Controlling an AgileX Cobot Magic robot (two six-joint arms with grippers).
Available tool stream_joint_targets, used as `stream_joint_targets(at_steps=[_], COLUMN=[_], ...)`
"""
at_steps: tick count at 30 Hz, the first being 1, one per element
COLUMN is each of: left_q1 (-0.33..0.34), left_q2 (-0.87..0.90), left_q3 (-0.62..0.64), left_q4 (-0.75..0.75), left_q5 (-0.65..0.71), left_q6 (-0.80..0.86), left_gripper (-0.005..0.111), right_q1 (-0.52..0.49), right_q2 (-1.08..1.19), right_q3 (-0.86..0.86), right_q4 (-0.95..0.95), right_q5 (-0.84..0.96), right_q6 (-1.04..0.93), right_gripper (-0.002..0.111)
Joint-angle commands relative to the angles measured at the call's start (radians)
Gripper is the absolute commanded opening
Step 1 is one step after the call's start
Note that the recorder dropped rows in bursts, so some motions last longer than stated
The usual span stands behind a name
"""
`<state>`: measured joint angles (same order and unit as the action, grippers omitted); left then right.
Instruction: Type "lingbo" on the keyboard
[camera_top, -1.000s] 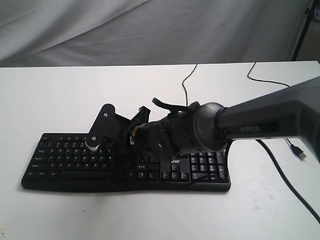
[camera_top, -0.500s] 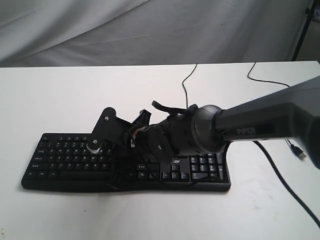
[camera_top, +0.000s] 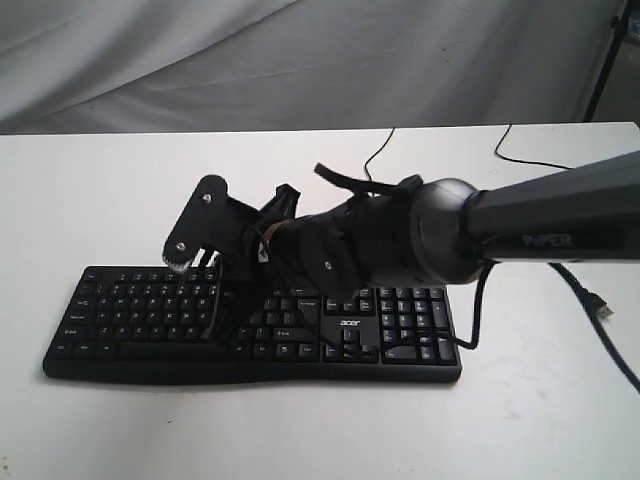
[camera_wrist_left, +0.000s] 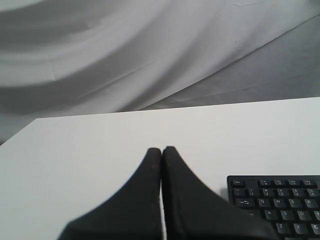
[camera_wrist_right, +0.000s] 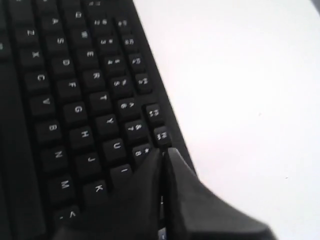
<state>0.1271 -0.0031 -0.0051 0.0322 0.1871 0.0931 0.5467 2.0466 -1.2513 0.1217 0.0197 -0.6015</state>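
- The keyboard (camera_top: 130, 322) lies flat on the white bench (camera_top: 80, 190), long side across the exterior view, with its number pad at the right end.
- A small white "acer" logo (camera_top: 350, 323) sits between the main keys and the number pad.
- A thin black cable (camera_top: 369, 172) runs from the keyboard's far edge towards the grey cloth backdrop (camera_top: 300, 60).
- The right arm (camera_top: 560, 225), lettered "PIPER" in white, reaches across from the right.
- The right hand (camera_top: 181, 258) is closed, fingers pressed together with nothing between them, tips raised above the upper left rows.
- In the right wrist view the closed tips (camera_wrist_right: 163, 151) sit beside the "8" key (camera_wrist_right: 141, 151); Y, U, G, H, J, K, N and M can be read nearby.
- The left hand (camera_wrist_left: 161, 150) is closed and empty, over bare bench beside a keyboard corner (camera_wrist_left: 275, 205), where Q, W, A, S and Z can be read.
- A loose USB plug (camera_top: 601, 305) lies on the bench at the right.
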Motion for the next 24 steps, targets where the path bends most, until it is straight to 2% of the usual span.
stream_joint_targets(at_steps=[1,6,11,24], left_q1=[-0.004,-0.004,-0.004,-0.004], left_q2=[0.003,0.003,0.003,0.003], left_q3=[0.005,0.005,0.005,0.005], left_q4=[-0.001,-0.001,-0.001,-0.001], left_q5=[-0.004,-0.004,-0.004,-0.004], left_q6=[-0.003,-0.003,-0.003,-0.003], left_gripper=[0.001,0.001,0.001,0.001], right_q1=[0.002,0.002,0.002,0.002], right_q2=[-0.056,-0.138,-0.328,-1.077], right_q3=[0.015,0.102,0.256,0.677], right_q4=[-0.015,-0.015,-0.011,-0.003], right_q5=[0.004,-0.033,-0.054,-0.055], right_q6=[0.003,0.003,0.003,0.007], right_gripper=[0.000,0.000,0.000,0.000])
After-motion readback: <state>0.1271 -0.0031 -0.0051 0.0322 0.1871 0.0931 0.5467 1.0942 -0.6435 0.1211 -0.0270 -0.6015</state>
